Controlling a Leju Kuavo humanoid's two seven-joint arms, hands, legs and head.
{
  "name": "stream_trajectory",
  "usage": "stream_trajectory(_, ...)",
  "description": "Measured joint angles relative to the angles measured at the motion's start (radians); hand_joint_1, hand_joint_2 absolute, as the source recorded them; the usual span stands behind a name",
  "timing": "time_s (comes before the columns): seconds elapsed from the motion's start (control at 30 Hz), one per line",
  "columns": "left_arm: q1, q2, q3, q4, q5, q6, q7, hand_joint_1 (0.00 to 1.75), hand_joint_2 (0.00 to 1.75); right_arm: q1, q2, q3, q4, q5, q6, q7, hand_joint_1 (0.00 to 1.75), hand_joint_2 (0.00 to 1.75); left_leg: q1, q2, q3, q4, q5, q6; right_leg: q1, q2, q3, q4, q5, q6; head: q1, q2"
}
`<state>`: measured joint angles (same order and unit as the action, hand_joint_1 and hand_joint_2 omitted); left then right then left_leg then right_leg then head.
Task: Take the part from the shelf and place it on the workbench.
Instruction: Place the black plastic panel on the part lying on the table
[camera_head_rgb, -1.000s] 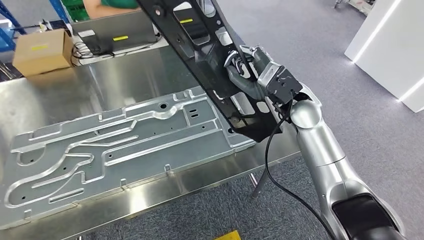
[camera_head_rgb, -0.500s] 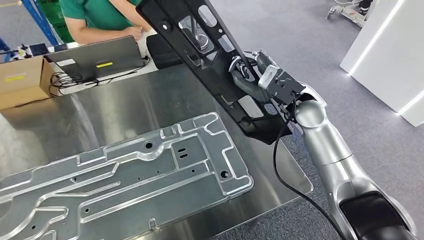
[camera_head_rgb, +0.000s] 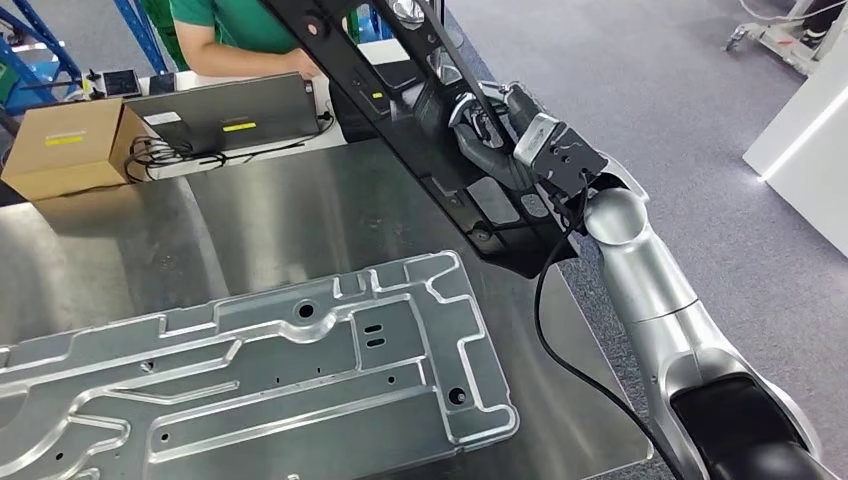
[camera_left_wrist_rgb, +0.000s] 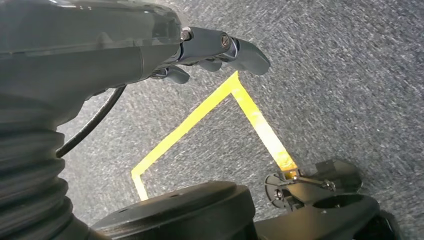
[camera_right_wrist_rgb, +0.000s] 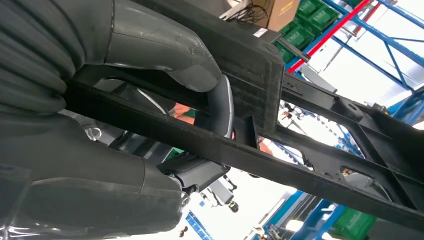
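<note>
A long black frame part hangs tilted in the air above the right end of the steel workbench. My right hand grips it near its lower end, fingers through an opening; the right wrist view shows the thumb and fingers wrapped around a bar of the part. Its upper end runs out of the picture's top. My left hand hangs over the grey carpet with nothing in it, fingers lightly curled.
A large silver stamped panel lies on the workbench near its front. At the back are a laptop, a cardboard box and a person in a green shirt. Yellow floor tape marks the carpet.
The camera has shifted, so the workbench and panel sit differently in the picture. The black part stays held in my right hand, at about the same height and place.
</note>
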<state>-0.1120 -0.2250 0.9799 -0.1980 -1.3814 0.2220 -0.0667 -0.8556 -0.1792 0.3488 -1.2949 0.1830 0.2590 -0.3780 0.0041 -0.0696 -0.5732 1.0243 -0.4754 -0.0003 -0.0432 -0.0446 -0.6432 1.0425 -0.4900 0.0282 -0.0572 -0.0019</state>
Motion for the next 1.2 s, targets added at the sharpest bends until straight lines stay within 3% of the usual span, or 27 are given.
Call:
stream_trajectory(0.07, 0.001, 0.002, 0.0, 0.0, -0.002, -0.001, 0.005, 0.0, 1.75, -0.002, -0.008, 0.0, -0.001, 0.0, 0.0, 0.0, 1.75, 1.75, 0.005, 0.027, 0.015, 0.001, 0.001, -0.011, -0.002, 0.024, 0.018, -0.003, 0.001, -0.018, 0.0, 0.0)
stream_trajectory(0.13, -0.001, 0.004, -0.002, 0.0, -0.009, -0.02, 0.009, 0.0, 1.75, -0.003, -0.039, 0.009, 0.001, 0.039, -0.001, -0.004, 1.75, 1.75, 0.006, 0.055, 0.005, 0.053, -0.028, -0.021, 0.004, 0.032, 0.033, 0.001, 0.022, -0.029, -0.001, 0.0)
stream_trajectory(0.23, -0.02, 0.004, -0.007, 0.0, -0.025, -0.09, 0.009, 0.0, 1.75, -0.021, -0.1, 0.116, 0.087, 0.289, -0.098, -0.024, 1.75, 1.75, -0.003, 0.067, -0.061, 0.212, -0.117, -0.03, 0.019, -0.007, 0.039, 0.005, 0.033, -0.034, -0.003, 0.0)
stream_trajectory(0.27, -0.028, 0.004, -0.009, 0.0, -0.031, -0.112, 0.015, 0.0, 1.75, -0.028, -0.115, 0.179, 0.141, 0.392, -0.149, -0.031, 1.75, 1.75, -0.009, 0.067, -0.071, 0.236, -0.126, -0.028, 0.026, -0.019, 0.037, 0.006, 0.032, -0.036, -0.003, 0.0)
stream_trajectory(0.33, -0.039, 0.004, -0.014, 0.0, -0.042, -0.137, 0.034, 0.0, 1.75, -0.031, -0.133, 0.292, 0.23, 0.509, -0.214, -0.044, 1.75, 1.75, -0.02, 0.064, -0.051, 0.189, -0.095, -0.011, 0.038, -0.037, 0.033, 0.006, 0.033, -0.04, -0.003, 0.0)
stream_trajectory(0.4, -0.038, 0.004, -0.021, 0.0, -0.049, -0.142, 0.042, 0.0, 1.75, -0.032, -0.136, 0.35, 0.267, 0.503, -0.231, -0.056, 1.75, 1.75, -0.028, 0.046, -0.009, 0.072, -0.037, 0.019, 0.045, -0.042, 0.029, 0.004, 0.037, -0.043, -0.003, 0.0)
stream_trajectory(0.47, -0.033, 0.005, -0.028, 0.0, -0.053, -0.133, 0.039, 0.0, 1.75, -0.043, -0.134, 0.381, 0.284, 0.482, -0.24, -0.05, 1.75, 1.75, -0.036, 0.03, 0.01, 0.002, -0.011, 0.045, 0.039, -0.039, 0.025, -0.001, 0.045, -0.039, -0.003, 0.0)
stream_trajectory(0.5, -0.031, 0.005, -0.031, 0.0, -0.054, -0.126, 0.035, 0.0, 1.75, -0.049, -0.133, 0.392, 0.289, 0.479, -0.242, -0.043, 1.75, 1.75, -0.04, 0.03, 0.011, -0.008, -0.01, 0.051, 0.035, -0.036, 0.025, -0.005, 0.05, -0.034, -0.003, 0.0)
stream_trajectory(0.57, -0.031, 0.004, -0.035, 0.0, -0.052, -0.119, 0.032, 0.0, 1.75, -0.055, -0.133, 0.406, 0.296, 0.479, -0.244, -0.032, 1.75, 1.75, -0.041, 0.036, 0.022, -0.031, 0.01, 0.057, 0.031, -0.031, 0.027, -0.013, 0.054, -0.025, -0.003, 0.0)
stream_trajectory(0.63, -0.031, 0.003, -0.035, 0.0, -0.052, -0.118, 0.03, 0.0, 1.75, -0.061, -0.133, 0.41, 0.304, 0.479, -0.245, -0.029, 1.75, 1.75, -0.033, 0.036, 0.035, -0.052, 0.026, 0.06, 0.03, -0.007, 0.011, 0.018, 0.034, -0.019, -0.003, 0.0)
stream_trajectory(0.73, -0.032, 0.001, -0.035, 0.0, -0.052, -0.119, 0.03, 0.0, 1.75, -0.066, -0.131, 0.415, 0.318, 0.479, -0.246, -0.027, 1.75, 1.75, -0.028, 0.035, 0.04, -0.057, 0.029, 0.064, 0.026, 0.028, -0.08, 0.196, -0.032, -0.013, -0.003, 0.0)
stream_trajectory(0.77, -0.032, 0.001, -0.036, 0.0, -0.052, -0.12, 0.03, 0.0, 1.75, -0.066, -0.127, 0.417, 0.322, 0.479, -0.247, -0.027, 1.75, 1.75, -0.028, 0.034, 0.041, -0.056, 0.027, 0.064, 0.024, 0.031, -0.106, 0.239, -0.036, -0.011, -0.003, 0.0)
stream_trajectory(0.8, -0.032, 0.001, -0.036, 0.0, -0.052, -0.12, 0.03, 0.0, 1.75, -0.066, -0.123, 0.418, 0.325, 0.479, -0.247, -0.027, 1.75, 1.75, -0.028, 0.034, 0.042, -0.054, 0.024, 0.064, 0.023, 0.031, -0.115, 0.247, -0.021, -0.01, -0.003, 0.0)
stream_trajectory(0.87, -0.03, 0.0, -0.036, 0.0, -0.051, -0.12, 0.029, 0.0, 1.75, -0.068, -0.112, 0.419, 0.33, 0.479, -0.247, -0.026, 1.75, 1.75, -0.028, 0.033, 0.045, -0.045, 0.016, 0.062, 0.022, 0.023, -0.079, 0.158, 0.048, -0.011, -0.003, 0.0)
stream_trajectory(0.93, -0.028, 0.0, -0.035, 0.0, -0.049, -0.12, 0.026, 0.0, 1.75, -0.074, -0.103, 0.419, 0.334, 0.479, -0.248, -0.025, 1.75, 1.75, -0.032, 0.032, 0.041, -0.033, 0.005, 0.056, 0.028, -0.003, -0.02, 0.044, 0.089, -0.016, -0.003, 0.0)
stream_trajectory(1.0, -0.027, 0.001, -0.035, 0.0, -0.048, -0.121, 0.023, 0.0, 1.75, -0.079, -0.098, 0.42, 0.335, 0.479, -0.248, -0.025, 1.75, 1.75, -0.036, 0.032, 0.032, -0.024, -0.003, 0.049, 0.032, -0.016, 0.003, -0.003, 0.083, -0.022, -0.003, 0.0)
stream_trajectory(1.2, -0.028, 0.004, -0.035, 0.0, -0.053, -0.119, 0.022, 0.0, 1.75, -0.088, -0.095, 0.423, 0.339, 0.479, -0.249, -0.027, 1.75, 1.75, -0.036, 0.035, 0.028, 0.005, -0.037, 0.022, 0.022, -0.012, 0.008, -0.031, 0.087, -0.037, -0.004, 0.0)
